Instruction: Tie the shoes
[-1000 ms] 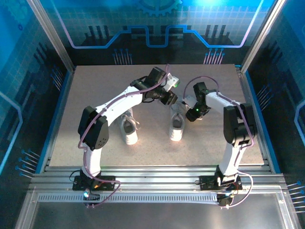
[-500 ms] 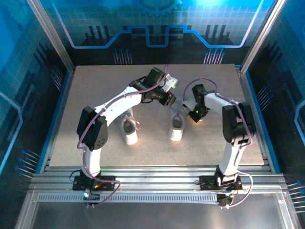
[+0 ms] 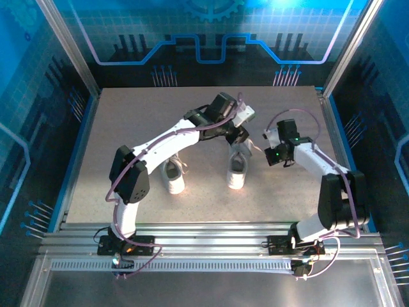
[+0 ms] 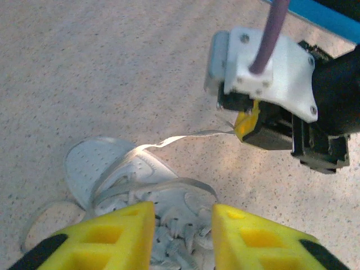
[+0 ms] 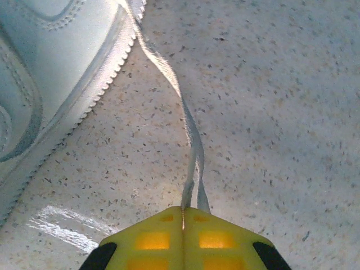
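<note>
Two small white sneakers stand on the table: the left shoe (image 3: 172, 176) and the right shoe (image 3: 237, 169). My left gripper (image 4: 183, 212) is open, its yellow fingers (image 4: 121, 230) above the laced tongue of the right shoe (image 4: 104, 163). My right gripper (image 5: 183, 210) is shut on the thin white lace (image 5: 188, 121), which runs slack from the shoe's side (image 5: 50, 67) to the gripper. In the left wrist view the lace (image 4: 180, 137) stretches from the shoe to the right gripper (image 4: 246, 122). From above, the left gripper (image 3: 243, 137) is over the right shoe and the right gripper (image 3: 267, 141) is just to its right.
The speckled grey table (image 3: 128, 128) is bounded by a blue rim and metal frame posts (image 3: 70, 54). The left shoe's loose laces (image 3: 184, 167) lie beside it. The two wrists are close together, the left one above the right shoe and the right one just to its right.
The right gripper has moved rightward away from the shoe, drawing the lace out. The left arm has shifted right, its gripper now over the right shoe.
</note>
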